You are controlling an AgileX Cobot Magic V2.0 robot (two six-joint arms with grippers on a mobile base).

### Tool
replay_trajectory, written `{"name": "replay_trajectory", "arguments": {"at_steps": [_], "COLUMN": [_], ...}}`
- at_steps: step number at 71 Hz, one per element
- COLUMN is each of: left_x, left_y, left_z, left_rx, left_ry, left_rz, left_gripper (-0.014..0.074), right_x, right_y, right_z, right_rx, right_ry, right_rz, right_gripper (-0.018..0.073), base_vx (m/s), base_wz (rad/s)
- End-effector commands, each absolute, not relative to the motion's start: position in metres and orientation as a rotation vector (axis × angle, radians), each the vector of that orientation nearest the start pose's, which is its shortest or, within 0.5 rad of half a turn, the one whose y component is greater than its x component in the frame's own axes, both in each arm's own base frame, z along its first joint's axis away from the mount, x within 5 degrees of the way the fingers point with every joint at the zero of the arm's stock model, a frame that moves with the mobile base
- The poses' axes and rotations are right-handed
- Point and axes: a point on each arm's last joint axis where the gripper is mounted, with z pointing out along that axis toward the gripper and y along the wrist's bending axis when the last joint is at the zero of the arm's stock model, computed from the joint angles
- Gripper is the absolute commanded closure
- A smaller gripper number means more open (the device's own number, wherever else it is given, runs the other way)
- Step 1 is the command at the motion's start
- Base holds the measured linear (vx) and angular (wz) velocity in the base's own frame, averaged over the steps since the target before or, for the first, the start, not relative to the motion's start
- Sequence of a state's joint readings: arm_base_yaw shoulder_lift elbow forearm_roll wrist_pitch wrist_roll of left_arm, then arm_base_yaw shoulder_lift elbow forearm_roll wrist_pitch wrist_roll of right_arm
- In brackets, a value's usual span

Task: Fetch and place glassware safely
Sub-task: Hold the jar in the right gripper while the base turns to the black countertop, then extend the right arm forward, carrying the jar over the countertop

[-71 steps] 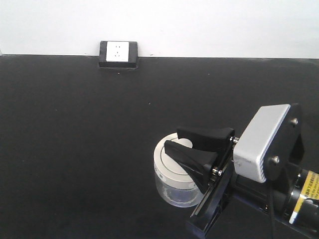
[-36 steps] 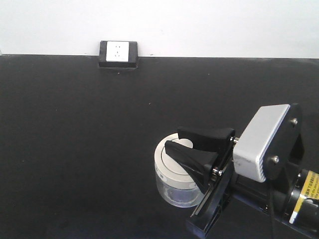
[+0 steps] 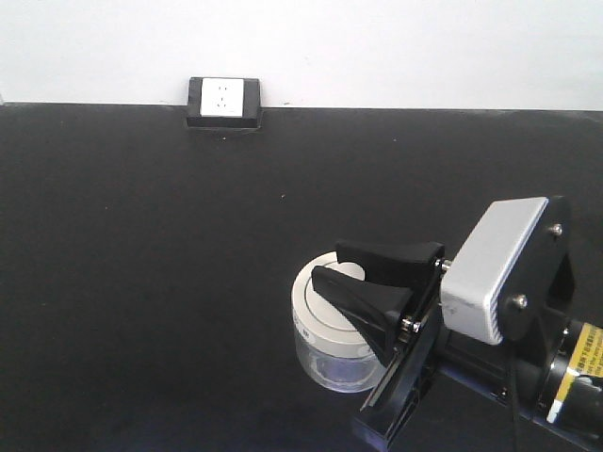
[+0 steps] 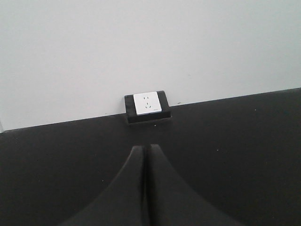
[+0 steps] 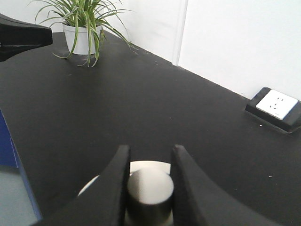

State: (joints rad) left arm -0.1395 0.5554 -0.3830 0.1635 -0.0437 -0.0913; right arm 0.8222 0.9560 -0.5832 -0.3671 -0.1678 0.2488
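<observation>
Slippage is the chief worry: the right gripper (image 3: 327, 263) has the glass jar (image 3: 330, 365) only by the small round knob (image 5: 149, 188) on its lid (image 3: 316, 303). Its fingers (image 5: 116, 183) are drawn in to a narrow gap that the knob fills, and nothing touches the glass body at all. The knob looks smooth and curved, so a quick lift or swing could let it twist or slide out between the fingers. If the lid merely sits on the jar rather than locking, raising it would probably bring the lid away alone, leaving the body behind or dropping it. Whether the lid is fastened cannot be told from these views, nor whether the base is resting on the worktop (image 3: 141, 282) or just clear of it. A slow, vertical motion would be the safer choice. The left gripper (image 4: 146, 149) offers no support; its fingers are pressed together on nothing, pointing toward the wall socket (image 3: 224, 100) at the worktop's far edge. The jar stands toward the near edge, right of the middle, well apart from the socket and from the potted plant (image 5: 82, 33). It is a squat, clear vessel with thick-looking walls, apparently empty. The broad off-white lid overhangs the body slightly, and the knob at its centre is greyish.
</observation>
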Motion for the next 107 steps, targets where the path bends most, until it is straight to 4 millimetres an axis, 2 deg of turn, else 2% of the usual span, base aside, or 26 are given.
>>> {"name": "replay_trajectory", "arguments": {"at_steps": [1, 31, 44, 60, 68, 80, 96, 107], "left_x": [0.121, 0.121, 0.121, 0.121, 0.121, 0.121, 0.121, 0.121], "left_y": [-0.019, -0.019, -0.019, -0.019, -0.019, -0.019, -0.019, -0.019], "left_z": [0.316, 0.316, 0.316, 0.316, 0.316, 0.316, 0.316, 0.316], "left_rx": [0.166, 0.166, 0.166, 0.166, 0.166, 0.166, 0.166, 0.166], "left_ry": [1.508, 1.508, 1.508, 1.508, 1.508, 1.508, 1.508, 1.508], "left_rz": [-0.086, -0.086, -0.086, -0.086, -0.086, -0.086, -0.086, -0.086], "left_gripper": [0.0603, 0.0603, 0.0603, 0.0603, 0.0603, 0.0603, 0.0603, 0.0603], "right_x": [0.134, 0.135, 0.148, 0.188, 0.213, 0.246, 0.277, 0.295], "right_y": [0.156, 0.157, 0.160, 0.150, 0.138, 0.124, 0.117, 0.114], "right_z": [0.336, 0.334, 0.327, 0.321, 0.309, 0.283, 0.250, 0.219], "right_rx": [-0.783, -0.775, -0.760, -0.627, -0.563, -0.563, -0.499, -0.465], "right_ry": [1.402, 1.419, 1.434, 1.377, 1.402, 1.408, 1.305, 1.280], "right_rz": [0.630, 0.635, 0.612, 0.570, 0.515, 0.452, 0.534, 0.581], "right_gripper": [0.0560, 0.0560, 0.0560, 0.0560, 0.0560, 0.0560, 0.0560, 0.0560], "base_vx": [0.00, 0.00, 0.00, 0.00, 0.00, 0.00, 0.00, 0.00], "base_wz": [0.00, 0.00, 0.00, 0.00, 0.00, 0.00, 0.00, 0.00]}}
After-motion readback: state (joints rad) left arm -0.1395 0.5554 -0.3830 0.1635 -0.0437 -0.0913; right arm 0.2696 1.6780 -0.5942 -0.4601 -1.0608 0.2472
